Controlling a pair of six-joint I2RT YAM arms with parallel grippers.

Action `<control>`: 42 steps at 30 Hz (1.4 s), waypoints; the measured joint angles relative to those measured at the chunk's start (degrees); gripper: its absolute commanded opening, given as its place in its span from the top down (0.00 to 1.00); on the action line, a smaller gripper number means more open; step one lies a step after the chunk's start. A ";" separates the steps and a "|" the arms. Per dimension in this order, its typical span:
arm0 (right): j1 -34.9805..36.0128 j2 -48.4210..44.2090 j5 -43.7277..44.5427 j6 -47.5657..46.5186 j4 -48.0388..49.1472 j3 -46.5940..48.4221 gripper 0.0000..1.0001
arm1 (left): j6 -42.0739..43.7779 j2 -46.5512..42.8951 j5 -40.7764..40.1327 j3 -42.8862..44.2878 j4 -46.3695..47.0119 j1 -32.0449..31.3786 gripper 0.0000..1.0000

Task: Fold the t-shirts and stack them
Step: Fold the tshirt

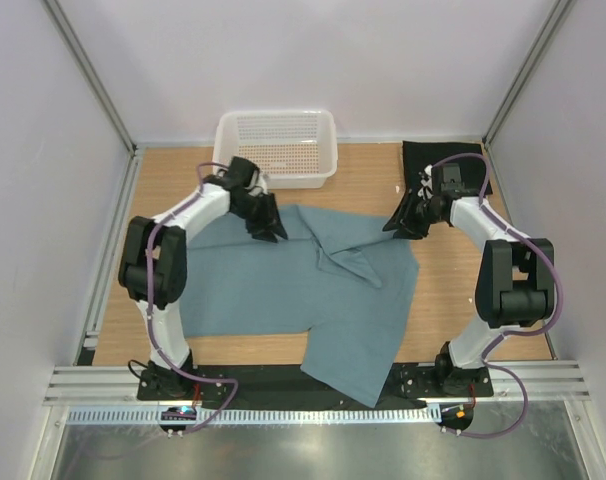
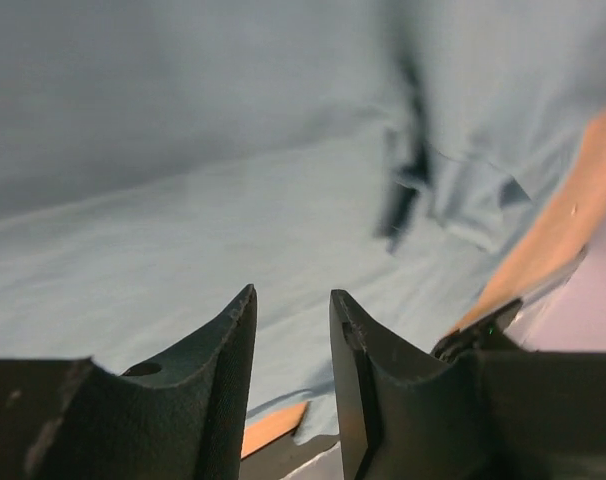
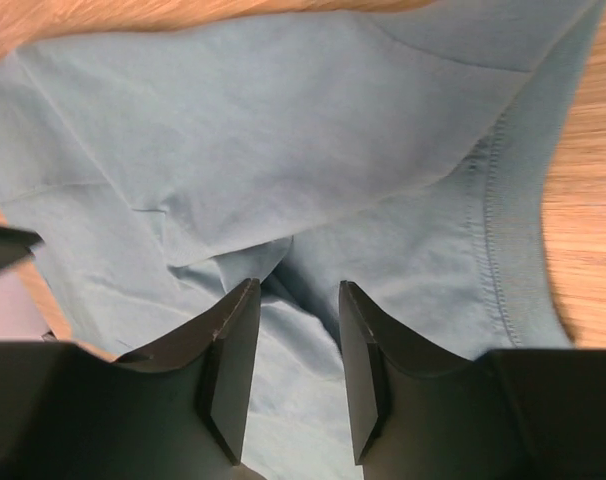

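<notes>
Top view: bright, even, diffuse; soft shadows; sheen on metal strip (image 1: 303, 455), bottom edge
Left wrist view: dimmer; blurred, smeared upper right
Right wrist view: teal-blue t-shirt (image 3: 313, 130) stitching crisp at right

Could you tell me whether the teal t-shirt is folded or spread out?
Mostly spread: the teal t-shirt lies flat across the table, with only its whole upper side folded over itself.
</notes>
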 measured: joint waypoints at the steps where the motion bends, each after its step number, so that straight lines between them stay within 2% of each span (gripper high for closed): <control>1: -0.42 0.00 0.31 0.22 0.15 -0.17 0.54 | -0.63 0.15 0.39 0.00 1.33 -3.69 0.62; 4: -1.01 0.00 1.53 0.46 0.44 -0.37 0.50 | -1.90 1.86 1.14 1.01 4.09 -11.85 0.61; 7: -2.29 0.04 2.56 0.68 1.62 -1.05 0.48 | -2.78 4.55 0.00 2.10 5.62 -16.79 0.57; 12: -5.07 0.96 3.80 1.07 2.71 -1.25 0.48 | -4.22 7.26 -3.45 2.14 5.68 -18.49 0.49; 17: -6.91 1.36 4.07 1.09 3.28 -1.33 0.48 | -4.81 8.11 -5.49 2.51 5.73 -18.56 0.50; 21: -7.06 1.36 4.02 1.11 3.85 -1.33 0.49 | -5.46 9.42 -5.60 3.91 6.19 -19.65 0.60; 29: -7.06 2.60 4.00 1.29 5.33 -1.46 0.56 | -5.77 11.67 -5.35 5.35 6.99 -22.05 0.65; 33: -7.08 3.61 4.00 1.27 6.14 -1.53 0.60 | -6.10 12.66 -4.72 6.10 7.28 -22.29 0.76; 42: -7.23 6.62 2.84 1.51 9.73 -1.53 0.55 | -7.13 13.07 -3.17 6.54 7.34 -22.29 0.99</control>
